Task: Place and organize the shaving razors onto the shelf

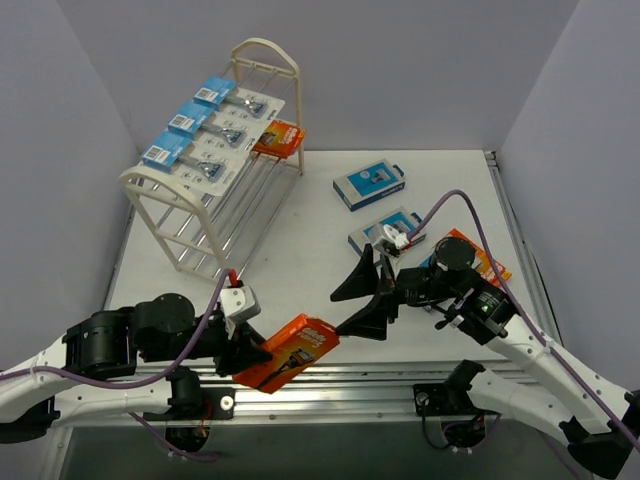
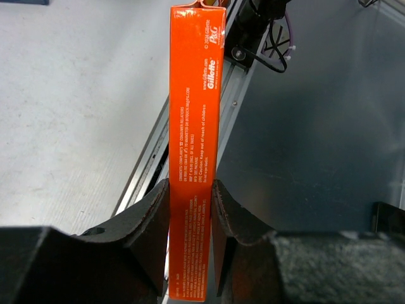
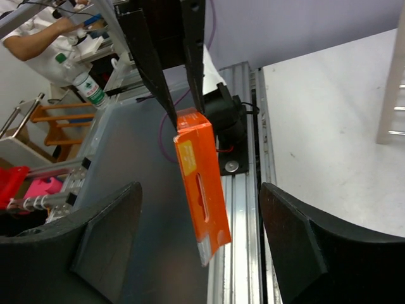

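At the far left of the desk, the shelf is seen with three white blister cards along its top tier and an orange box at the far end of the tier below. Bare desk is left in front of it. At the near edge, over the metal rail, a second orange box is clamped edgewise in the narrow jaws of the left gripper. The right gripper is faced toward it, jaws wide and empty. Further right, a blue-and-white box, a smaller pack and a third orange box are laid flat.
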Available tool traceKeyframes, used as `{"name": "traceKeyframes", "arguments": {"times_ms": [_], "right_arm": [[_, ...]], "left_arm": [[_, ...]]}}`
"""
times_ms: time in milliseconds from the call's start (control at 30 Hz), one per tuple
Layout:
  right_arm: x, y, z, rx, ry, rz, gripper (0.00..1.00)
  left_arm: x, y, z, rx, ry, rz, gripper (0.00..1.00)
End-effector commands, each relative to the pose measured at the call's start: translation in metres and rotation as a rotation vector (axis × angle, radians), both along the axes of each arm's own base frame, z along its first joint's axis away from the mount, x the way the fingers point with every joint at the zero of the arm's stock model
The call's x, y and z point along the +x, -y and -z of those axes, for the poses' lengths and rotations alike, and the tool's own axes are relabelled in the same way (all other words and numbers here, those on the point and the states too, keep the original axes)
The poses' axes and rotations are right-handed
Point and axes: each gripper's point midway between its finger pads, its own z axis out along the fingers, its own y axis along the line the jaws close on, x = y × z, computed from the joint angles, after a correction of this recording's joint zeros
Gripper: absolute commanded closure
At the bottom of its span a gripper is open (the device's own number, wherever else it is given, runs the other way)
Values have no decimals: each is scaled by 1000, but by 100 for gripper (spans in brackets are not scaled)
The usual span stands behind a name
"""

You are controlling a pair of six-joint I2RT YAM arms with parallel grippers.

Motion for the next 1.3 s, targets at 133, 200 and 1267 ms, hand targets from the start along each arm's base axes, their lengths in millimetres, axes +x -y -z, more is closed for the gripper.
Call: {"name": "traceKeyframes", "arguments": {"times_ms": [133,200,1267], "right_arm": [[-20,-24,11,-49,32,-112,33],[-22,-28,17,-68,27,-120,34],[108,-6,80,-225,-139,499,100]], "left_arm": [[-1,13,-15,-85,-17,1,98],[-1,13,-15,-89,-21,-1,98],[66,-66,-19,-195,104,-503,6]]}}
